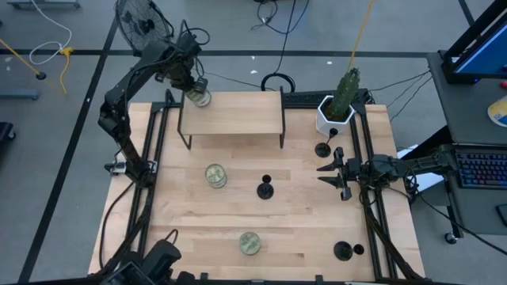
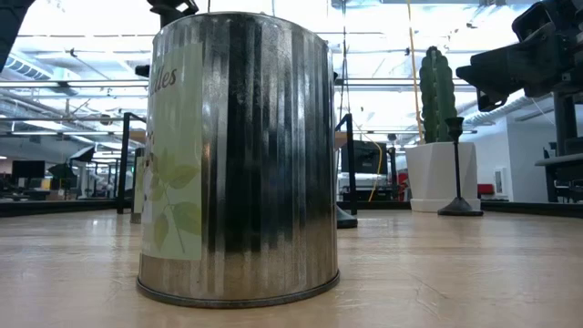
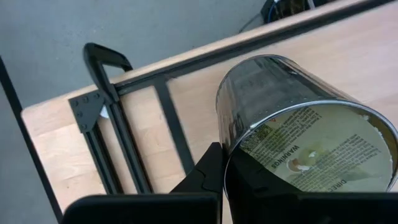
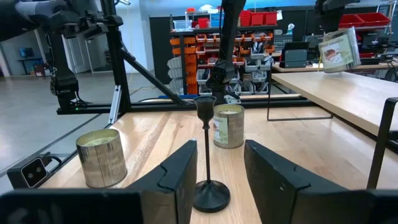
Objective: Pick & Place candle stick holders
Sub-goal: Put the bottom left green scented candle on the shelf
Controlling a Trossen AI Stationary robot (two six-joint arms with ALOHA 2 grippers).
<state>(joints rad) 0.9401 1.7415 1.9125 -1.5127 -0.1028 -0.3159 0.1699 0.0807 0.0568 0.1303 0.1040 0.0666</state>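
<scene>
Pale wooden tabletop (image 1: 301, 198): slim black metal candle stick holder (image 4: 207, 158) stands upright mid-table, just before the right gripper (image 4: 221, 171) with jaws apart; likely light, rigid, tippy, best pinched mid-stem; left gripper (image 3: 214, 186) clamps a metal tin (image 3: 298, 134).

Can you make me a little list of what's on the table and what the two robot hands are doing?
table: light wood
holders: three black ones, all standing; middle, near the cactus, front right corner
tins: two on the table
shelf: at the back
cactus: in a white pot, back right
left gripper: shut on a third tin, over the shelf's left end
right gripper: open, pointing at the middle holder, not touching it
</scene>
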